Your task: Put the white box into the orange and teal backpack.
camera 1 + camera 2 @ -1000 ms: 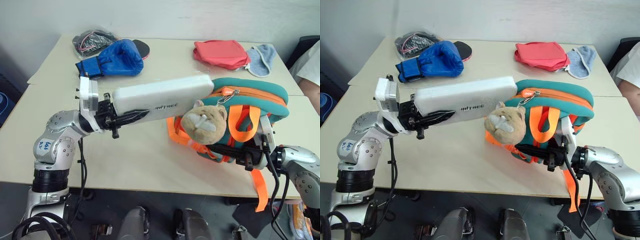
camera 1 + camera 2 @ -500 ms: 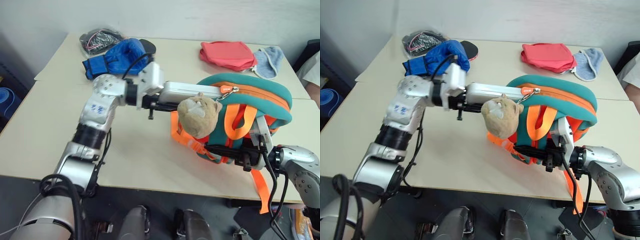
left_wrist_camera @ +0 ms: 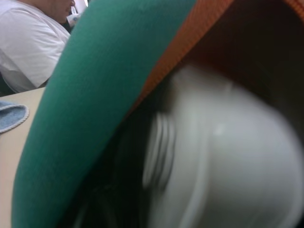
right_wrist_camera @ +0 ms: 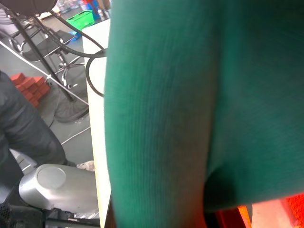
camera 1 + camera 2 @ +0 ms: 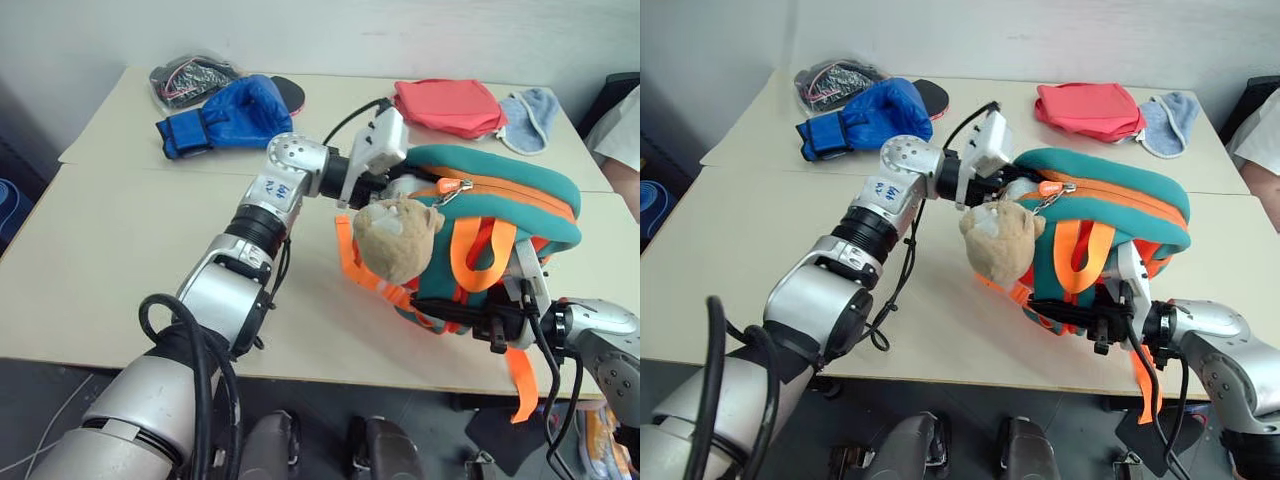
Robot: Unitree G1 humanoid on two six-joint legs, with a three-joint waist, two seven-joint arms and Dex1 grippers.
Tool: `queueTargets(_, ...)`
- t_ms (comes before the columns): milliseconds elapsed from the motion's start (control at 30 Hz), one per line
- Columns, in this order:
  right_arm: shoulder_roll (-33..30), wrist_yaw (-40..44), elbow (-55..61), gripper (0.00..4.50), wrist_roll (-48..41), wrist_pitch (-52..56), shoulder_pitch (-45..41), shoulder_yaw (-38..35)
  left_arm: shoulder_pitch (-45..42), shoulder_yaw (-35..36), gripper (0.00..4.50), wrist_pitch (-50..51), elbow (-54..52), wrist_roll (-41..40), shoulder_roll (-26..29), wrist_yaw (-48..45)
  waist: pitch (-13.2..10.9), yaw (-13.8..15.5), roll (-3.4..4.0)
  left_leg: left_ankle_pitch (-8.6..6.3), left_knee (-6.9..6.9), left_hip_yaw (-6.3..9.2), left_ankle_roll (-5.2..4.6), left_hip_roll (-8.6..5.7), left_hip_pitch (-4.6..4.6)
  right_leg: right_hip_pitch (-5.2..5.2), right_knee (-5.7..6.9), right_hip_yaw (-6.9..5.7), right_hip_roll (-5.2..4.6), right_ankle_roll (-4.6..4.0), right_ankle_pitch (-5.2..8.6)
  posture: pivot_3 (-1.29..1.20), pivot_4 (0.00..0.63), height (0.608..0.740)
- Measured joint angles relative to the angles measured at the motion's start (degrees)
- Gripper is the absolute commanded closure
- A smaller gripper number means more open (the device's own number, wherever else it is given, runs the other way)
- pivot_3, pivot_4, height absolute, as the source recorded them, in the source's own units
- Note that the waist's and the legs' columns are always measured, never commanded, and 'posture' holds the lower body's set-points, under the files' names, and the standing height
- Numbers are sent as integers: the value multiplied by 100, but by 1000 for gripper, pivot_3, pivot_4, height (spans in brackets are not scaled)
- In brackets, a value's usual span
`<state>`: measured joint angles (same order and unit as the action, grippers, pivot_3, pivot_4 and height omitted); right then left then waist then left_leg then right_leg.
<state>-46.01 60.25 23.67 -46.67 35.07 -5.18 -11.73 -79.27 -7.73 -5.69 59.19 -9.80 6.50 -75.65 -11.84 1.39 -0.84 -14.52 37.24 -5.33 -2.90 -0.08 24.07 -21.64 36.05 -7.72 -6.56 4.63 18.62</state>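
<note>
A: Where does the white box (image 3: 223,156) lie, and what bears on it?

B: Inside the mouth of the orange and teal backpack (image 5: 500,185), seen in the left wrist view under the teal rim. The left end effector (image 5: 385,185) is pushed into that opening; whether its fingers are apart or clamped on the box cannot be told. The right end effector (image 5: 497,322), fingers together, pinches the backpack's lower front edge near an orange strap (image 5: 520,385).

A: What could go wrong from here?

B: Judged from the views, the box may sit shallow; a withdrawing hand could drag it back out, or snag the zipper pull (image 5: 450,186) or plush toy (image 5: 396,237). The backpack sits near the table (image 5: 120,260) edge, so a slipping right grip could let it tip off.
</note>
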Motion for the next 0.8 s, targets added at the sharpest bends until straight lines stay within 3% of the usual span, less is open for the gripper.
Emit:
queueTargets(100,46,-93,53,4500,3,-30,105,-11,5,178,6,-35,0,-22,339,-254,0,-11,0,0,-4,2,1,1,-2,0,1,-3,1,0,0,0,150,740)
queueTargets(300,168,-265,65,4500,18,-124,117,-11,244,667,6,-375,-36,-287,1297,-1036,1,-12,1,1,1,2,2,-1,-2,0,5,-2,0,0,0,0,150,740)
queueTargets(433,212,-358,35,4500,97,-147,6,8,943,542,6,-301,-915,-626,2077,-1044,0,-19,1,1,3,4,1,-1,-2,1,10,2,0,0,0,0,150,740)
queueTargets(600,236,-352,-66,4500,164,-149,-199,63,2130,490,6,529,-3361,-1373,1981,-1030,1,8,2,-8,26,15,-16,-10,1,17,27,9,-10,7,-5,0,150,740)
queueTargets(800,238,-333,-159,4500,221,-135,-300,162,2836,258,6,1018,-4965,-1606,1442,-494,2,-1,4,-10,38,12,-19,-9,-1,18,20,10,-10,10,-6,0,150,740)
